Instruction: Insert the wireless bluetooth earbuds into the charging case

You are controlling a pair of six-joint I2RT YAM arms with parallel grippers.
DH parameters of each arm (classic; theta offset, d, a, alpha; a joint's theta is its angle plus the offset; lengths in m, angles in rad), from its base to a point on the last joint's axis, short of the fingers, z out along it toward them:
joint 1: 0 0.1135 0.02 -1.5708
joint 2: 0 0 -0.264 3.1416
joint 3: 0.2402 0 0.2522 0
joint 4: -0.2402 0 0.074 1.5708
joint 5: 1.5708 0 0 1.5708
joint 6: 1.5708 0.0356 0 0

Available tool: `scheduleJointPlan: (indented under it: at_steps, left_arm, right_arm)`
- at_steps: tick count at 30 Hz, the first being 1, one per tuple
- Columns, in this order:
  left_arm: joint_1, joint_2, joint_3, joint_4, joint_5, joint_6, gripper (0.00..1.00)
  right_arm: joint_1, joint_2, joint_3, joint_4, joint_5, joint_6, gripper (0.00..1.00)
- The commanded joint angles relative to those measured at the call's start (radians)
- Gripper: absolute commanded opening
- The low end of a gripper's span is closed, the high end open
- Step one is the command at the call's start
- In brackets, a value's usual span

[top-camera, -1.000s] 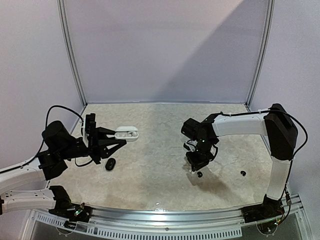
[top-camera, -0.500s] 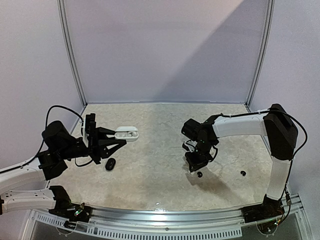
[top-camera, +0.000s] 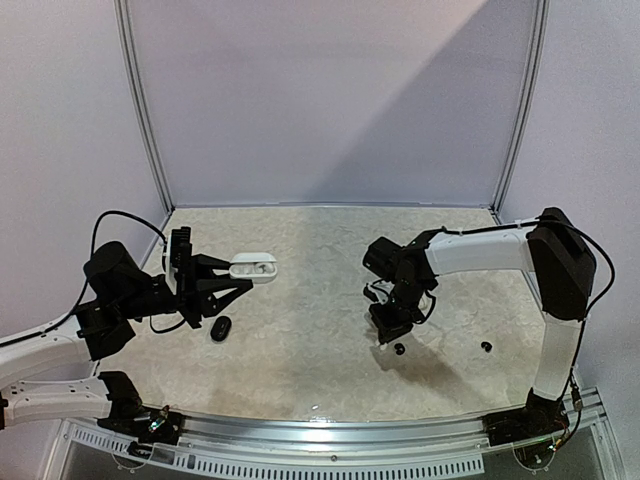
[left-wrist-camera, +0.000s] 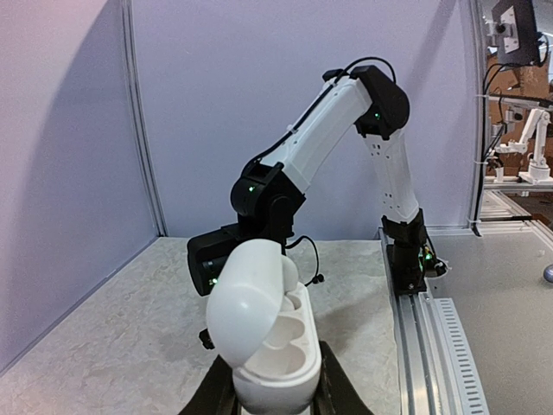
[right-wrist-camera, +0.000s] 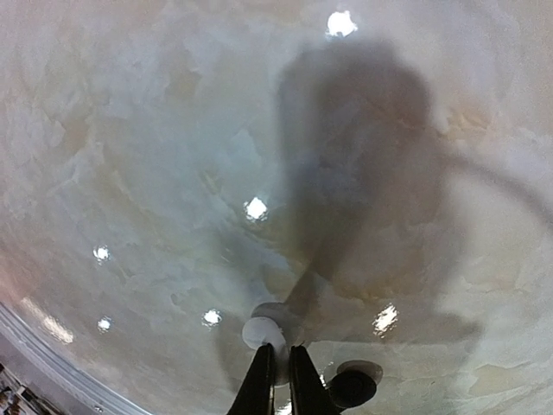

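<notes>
While the left jaws stay out over the table (top-camera: 310, 300) clamped on a white charging case (top-camera: 253, 267) in the overhead view, the right jaws point straight down at the surface. One black earbud (top-camera: 400, 348) lies just beside their tips and a second black earbud (top-camera: 486, 346) lies well off to their right. A black oval case (top-camera: 221, 328) rests on the table near the left jaws, on their near side. From the left wrist, the charging case (left-wrist-camera: 268, 363) stands upright between the left jaws, which grip its lower half from both sides. Its lid (left-wrist-camera: 246, 298) is swung open to the left, two hollow wells show inside, and the right arm (left-wrist-camera: 320, 138) rises beyond it. From the right wrist, the right jaws stand nearly together with only a slim gap. A white earbud (right-wrist-camera: 259, 331) sits at their tips, toward the left one, and whether they pinch it cannot be told. The black earbud (right-wrist-camera: 352, 387) lies just to their right.
</notes>
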Motion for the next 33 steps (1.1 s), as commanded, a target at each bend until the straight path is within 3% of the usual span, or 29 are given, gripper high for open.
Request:
scheduleJointPlan:
  at_steps: [1, 9, 16, 24, 28, 33]
  left_arm:
    - [0.012, -0.007, -0.013, -0.004, 0.007, 0.011, 0.00]
    - [0.012, -0.007, -0.013, -0.001, 0.005, 0.002, 0.00]
    - [0.012, 0.005, -0.006, 0.006, 0.004, -0.037, 0.00]
    - [0.012, 0.025, 0.009, 0.008, 0.027, -0.024, 0.00]
    - [0.012, 0.040, 0.023, 0.010, 0.038, -0.034, 0.00]
    - [0.012, 0.053, 0.040, -0.002, 0.050, -0.053, 0.00]
  right_arm:
    - [-0.003, 0.000, 0.007, -0.022, 0.010, -0.002, 0.03]
    - [0.004, -0.039, 0.050, -0.021, -0.042, -0.030, 0.00]
    - [0.043, -0.158, 0.263, -0.044, -0.007, -0.131, 0.00]
    - [0.214, -0.296, 0.578, 0.033, 0.127, -0.392, 0.00]
    - [0.308, -0.279, 0.686, 0.082, 0.105, -0.520, 0.00]
    - [0.410, -0.193, 0.843, 0.027, 0.062, -0.646, 0.00]
